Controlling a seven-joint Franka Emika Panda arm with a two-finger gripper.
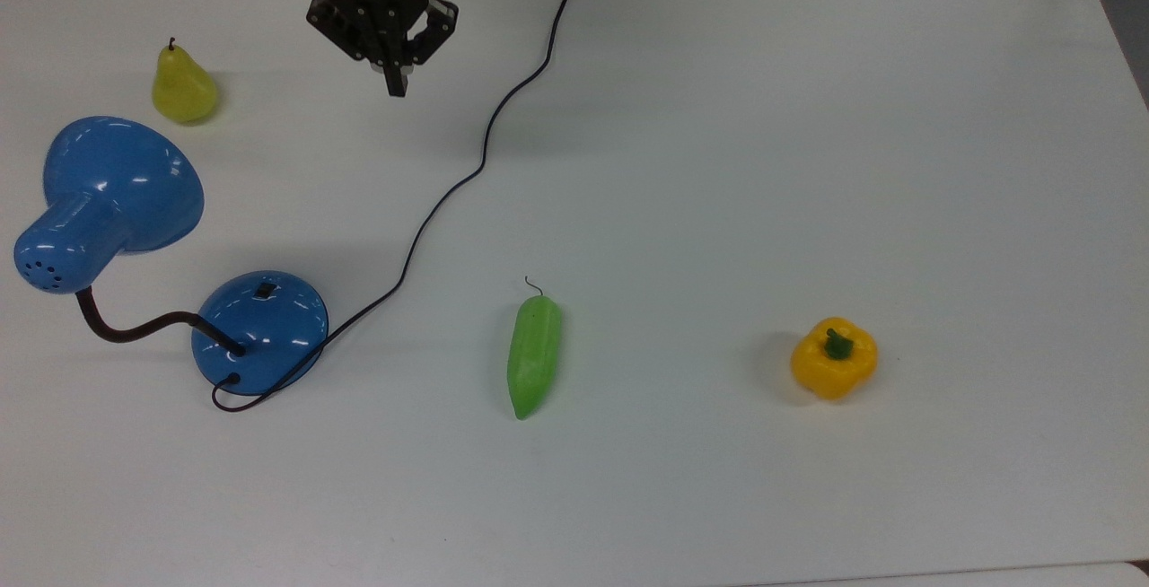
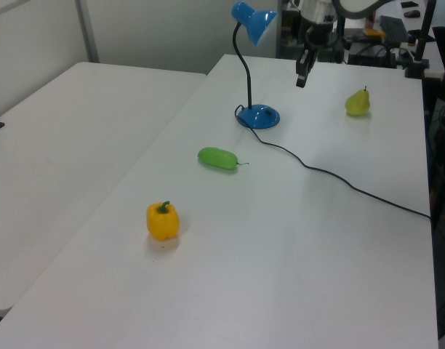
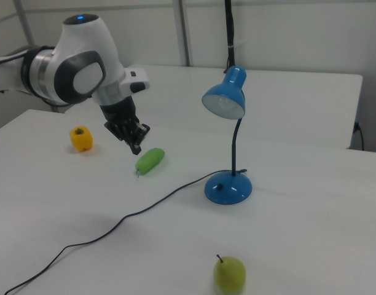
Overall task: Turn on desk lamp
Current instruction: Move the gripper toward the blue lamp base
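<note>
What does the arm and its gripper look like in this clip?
The arm is glossy white with rounded joint housings, a grey disc cap on the side of one joint and a small blue light on top. A black wrist section leads to the black gripper, whose two slim black fingers end in blunt tips.

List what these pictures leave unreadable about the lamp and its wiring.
- Switch on the desk lamp: too small in the top view to read its position.
- Cord: cut off by the top view's upper edge, so the plug end is unseen.
- Bulb: in the right view, lost in the shade's pale opening.
</note>
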